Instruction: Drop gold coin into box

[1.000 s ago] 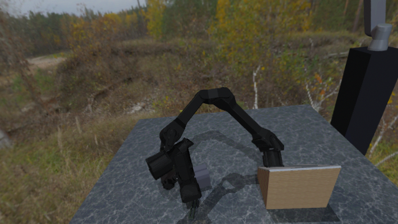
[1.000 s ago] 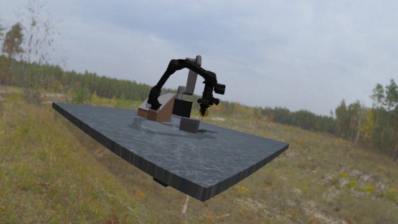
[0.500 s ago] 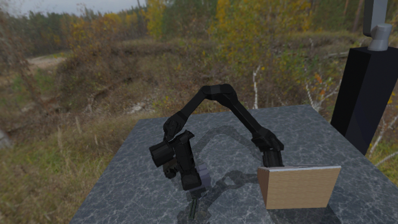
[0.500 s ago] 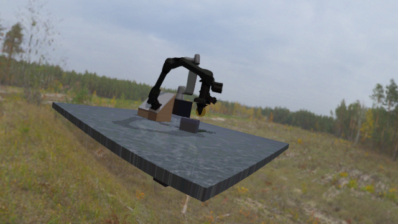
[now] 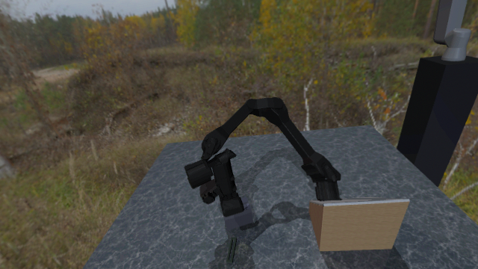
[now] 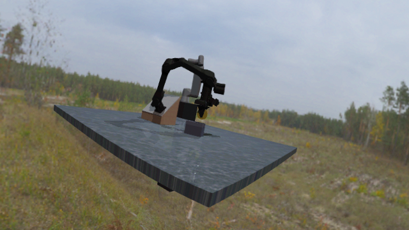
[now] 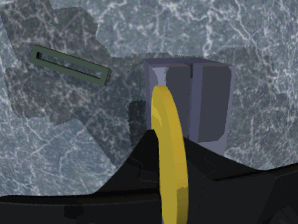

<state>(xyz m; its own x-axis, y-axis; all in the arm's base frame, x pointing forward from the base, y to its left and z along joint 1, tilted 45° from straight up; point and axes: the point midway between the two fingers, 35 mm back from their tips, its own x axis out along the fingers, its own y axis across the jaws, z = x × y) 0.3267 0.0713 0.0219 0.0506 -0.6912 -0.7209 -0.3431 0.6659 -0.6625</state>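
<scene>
My gripper is shut on the gold coin. The coin is held on edge, its far end sticking out past the fingers. The closed grey box stands on the table below; in the exterior view there is a gap between coin and box. In the wrist view the coin overlaps the lid's left part, left of a narrow dark line that looks like the slot, and runs roughly along it. The dark-green holder is empty. The top view hides the coin.
A wooden wedge with a grey sloping top stands beside the arm's base on the marbled table. A black pedestal with a grey arm part on it stands behind the table's edge.
</scene>
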